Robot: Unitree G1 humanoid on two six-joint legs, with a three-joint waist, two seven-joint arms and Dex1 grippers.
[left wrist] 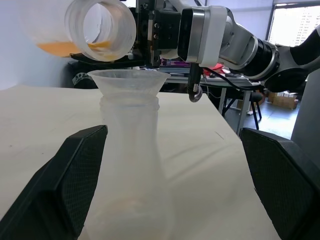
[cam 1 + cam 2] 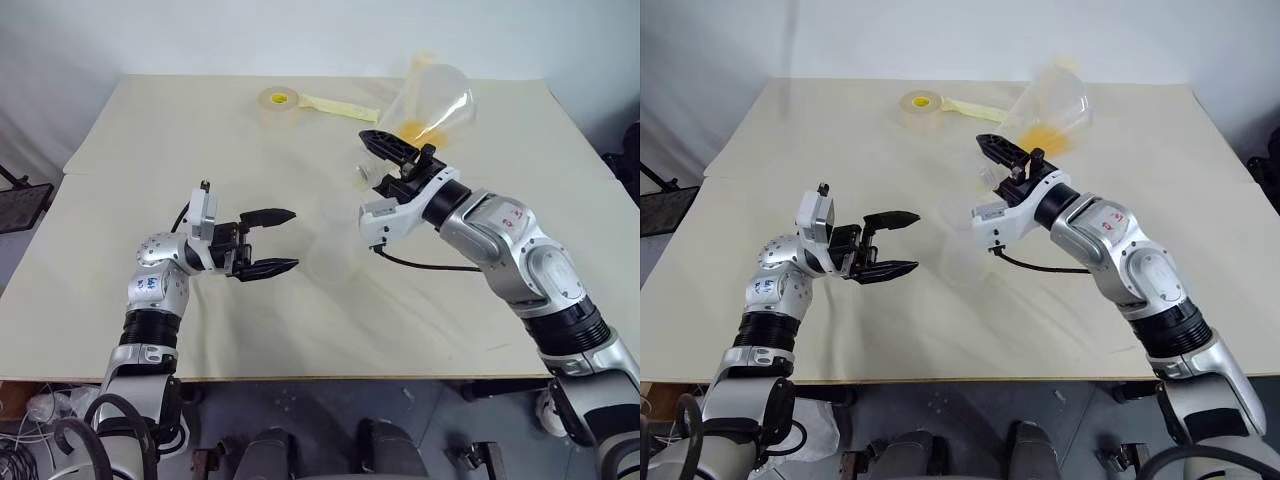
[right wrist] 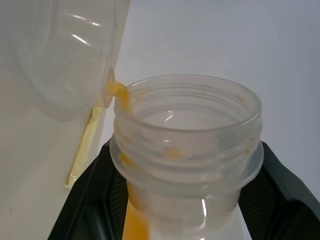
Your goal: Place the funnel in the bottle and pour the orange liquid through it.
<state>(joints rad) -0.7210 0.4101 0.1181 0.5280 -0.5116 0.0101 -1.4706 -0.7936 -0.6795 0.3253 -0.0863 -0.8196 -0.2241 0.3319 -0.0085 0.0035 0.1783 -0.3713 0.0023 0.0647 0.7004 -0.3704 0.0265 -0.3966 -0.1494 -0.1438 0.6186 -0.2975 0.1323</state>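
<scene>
From the head views, the right gripper is clamped on a clear plastic container, tipped over, with the orange liquid pooled inside. The left gripper hovers over the cream table, black jaws apart and empty. A tape roll lies at the far side.

Left wrist view: the frosted conical bottle stands between the textured fingers, apart from both, with the funnel seated in its neck.

Right wrist view: the container's ridged, threaded mouth sits between black pads.

Bright even light, soft shadows, blurred tilted container, window glare in left wrist view
</scene>
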